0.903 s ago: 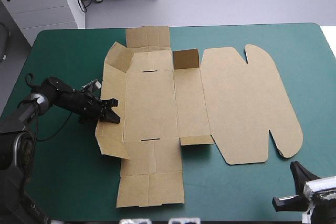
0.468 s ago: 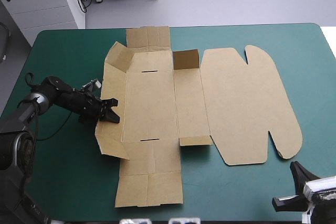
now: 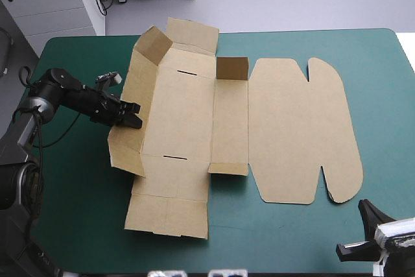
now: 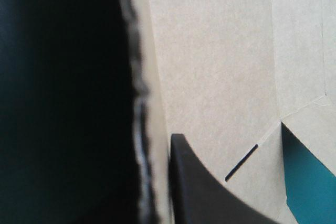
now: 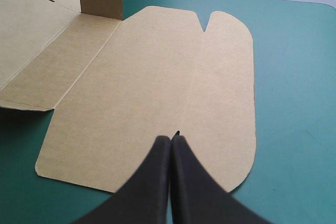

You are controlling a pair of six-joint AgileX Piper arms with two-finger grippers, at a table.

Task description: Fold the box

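High view. Shows the box [image 3: 194, 115], a cut sheet of brown board, spread across the middle of the teal-green table cover [image 3: 71, 212] and turned a little against the table's edges. Mostly flat, with a broad rounded lid panel [image 3: 298, 128] toward the right. Raised off the cover: a small square flap [image 3: 232, 68] near the far edge, a corner flap [image 3: 152, 45] at the far left, and the long left wall panel [image 3: 126, 147], tilted upward. Finds the left gripper [image 3: 133, 120], a pair of broad black curved fins, pinching that wall panel's outer edge. Finds the right gripper [image 3: 363, 207] by the near right corner, off the board and apart from the lid panel's rim.

Left wrist view. Fills with brown board close up. Shows one black finger [image 4: 199, 192] against the inner face, the cut edge of the sheet just beside it, and a dark blurred mass beyond that edge. Nipped on the box, sheet between. Ahead of the finger, a thin dark slot [image 4: 241, 162] and a patch of teal-green cover.

Right wrist view. Shows the right fingers pressed together into one pointed arch, gripping nothing. Ahead of the tips, the flat lid panel with its notch, then the square flap standing upright.
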